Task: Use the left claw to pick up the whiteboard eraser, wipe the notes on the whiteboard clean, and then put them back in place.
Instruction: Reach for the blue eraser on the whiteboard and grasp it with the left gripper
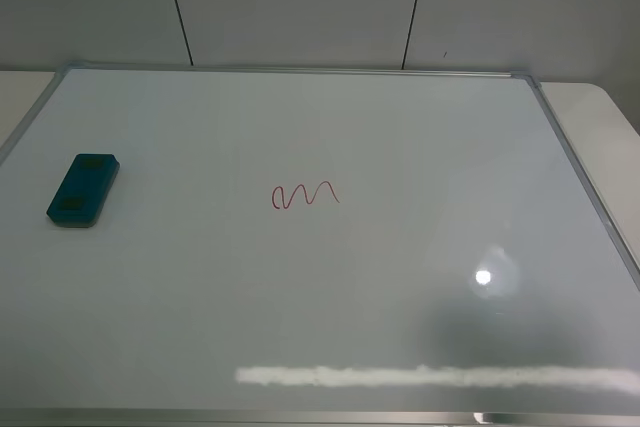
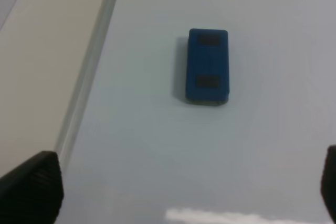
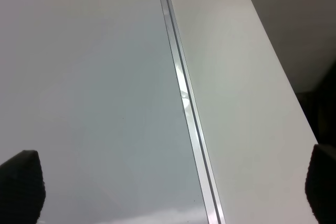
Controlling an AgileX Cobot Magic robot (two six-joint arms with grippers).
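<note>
The whiteboard (image 1: 400, 127) fills most of the exterior high view. The teal-blue whiteboard eraser (image 1: 84, 189) lies flat on its left part. The red wavy notes (image 1: 305, 194) sit near the middle. Neither arm shows in the exterior high view. In the left wrist view the eraser (image 2: 208, 66) lies on the board ahead of my left claw (image 2: 189, 182), whose fingertips (image 2: 34, 187) stand wide apart and empty. My right gripper (image 3: 173, 187) is open and empty over the board's right frame (image 3: 184, 93).
The board's silver frame (image 1: 590, 187) runs along the right, with the white table (image 1: 620, 107) beyond it. A grey panelled wall (image 1: 300, 2) stands behind. The left frame (image 2: 89, 72) runs beside the eraser in the left wrist view.
</note>
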